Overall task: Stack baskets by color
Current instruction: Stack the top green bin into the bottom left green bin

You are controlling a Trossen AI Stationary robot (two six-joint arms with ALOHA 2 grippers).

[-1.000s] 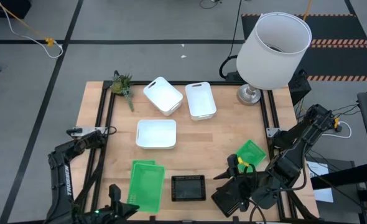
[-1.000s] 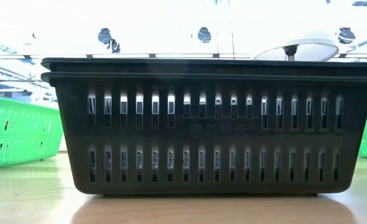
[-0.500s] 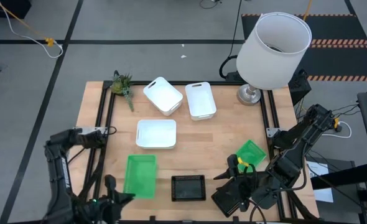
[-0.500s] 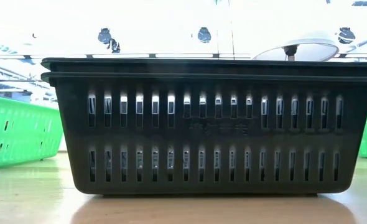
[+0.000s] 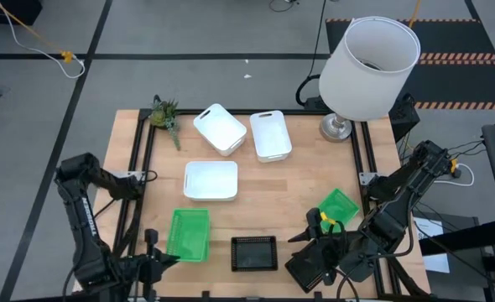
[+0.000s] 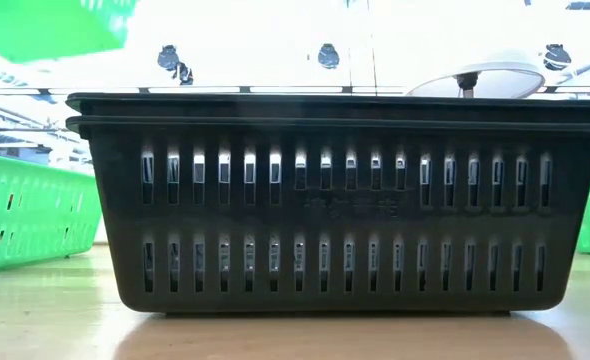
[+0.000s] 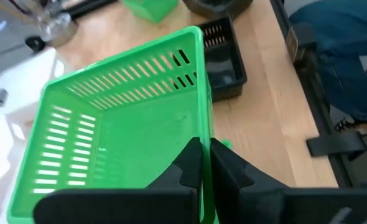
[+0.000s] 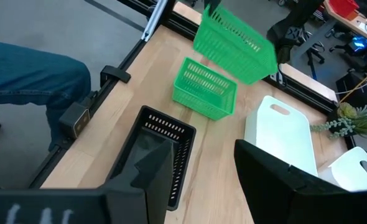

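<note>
Green basket (image 5: 188, 235) hangs pinched in the left end effector (image 7: 203, 163); right end effector (image 8: 202, 163) gapes empty; whites (image 5: 211, 179) unstacked.

Three white baskets sit upper centre (image 5: 220, 128) (image 5: 270, 135) (image 5: 211, 180). There are three green baskets: one lower left (image 5: 189, 235), hiding another beneath it that the right wrist view shows on the table (image 8: 205, 87), and one lower right (image 5: 338, 205). Two black baskets sit apart, one at lower centre (image 5: 254, 252) and one at lower right under the right gripper. One lamp (image 5: 369, 59) and one plant sprig (image 5: 165, 113) stand at the top.
</note>
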